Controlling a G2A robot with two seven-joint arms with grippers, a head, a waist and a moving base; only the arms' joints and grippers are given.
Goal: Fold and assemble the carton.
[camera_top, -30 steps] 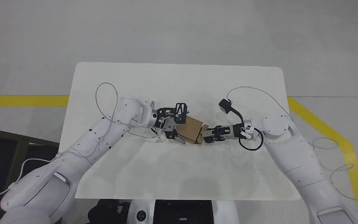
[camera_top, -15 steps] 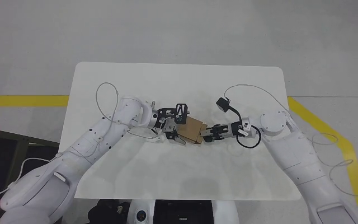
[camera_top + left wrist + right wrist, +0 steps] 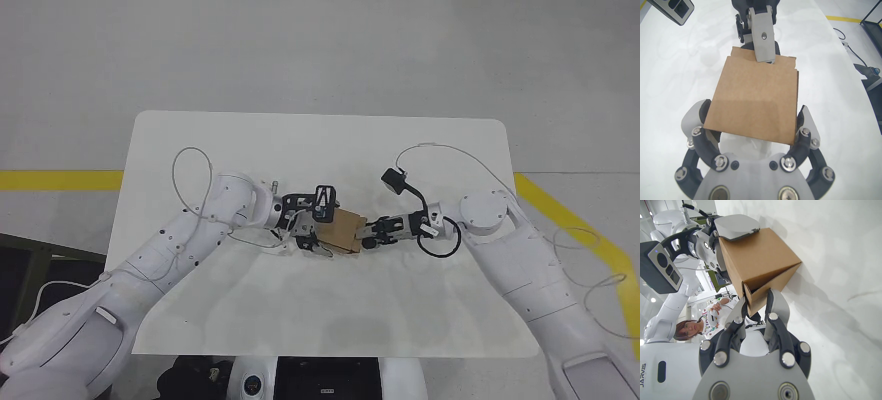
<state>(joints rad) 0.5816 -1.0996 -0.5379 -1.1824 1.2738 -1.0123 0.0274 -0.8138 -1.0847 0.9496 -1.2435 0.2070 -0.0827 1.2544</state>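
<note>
Mid-fold: our left pincer (image 3: 753, 108) grips the brown cardboard carton (image 3: 341, 232) by its sides on the white tabletop (image 3: 420, 160). Our right pincer (image 3: 756, 297) pinches the end flap (image 3: 753, 303), which we judge needs tucking inward.

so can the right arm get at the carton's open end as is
Probably yes: the right gripper sits at the open end of the carton, nothing between, and the left gripper clamps only the opposite end.

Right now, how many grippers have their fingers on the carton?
2. The left gripper clasps the carton at one end, fingers on opposite sides; the right gripper pinches a flap at the other, open end.
</note>
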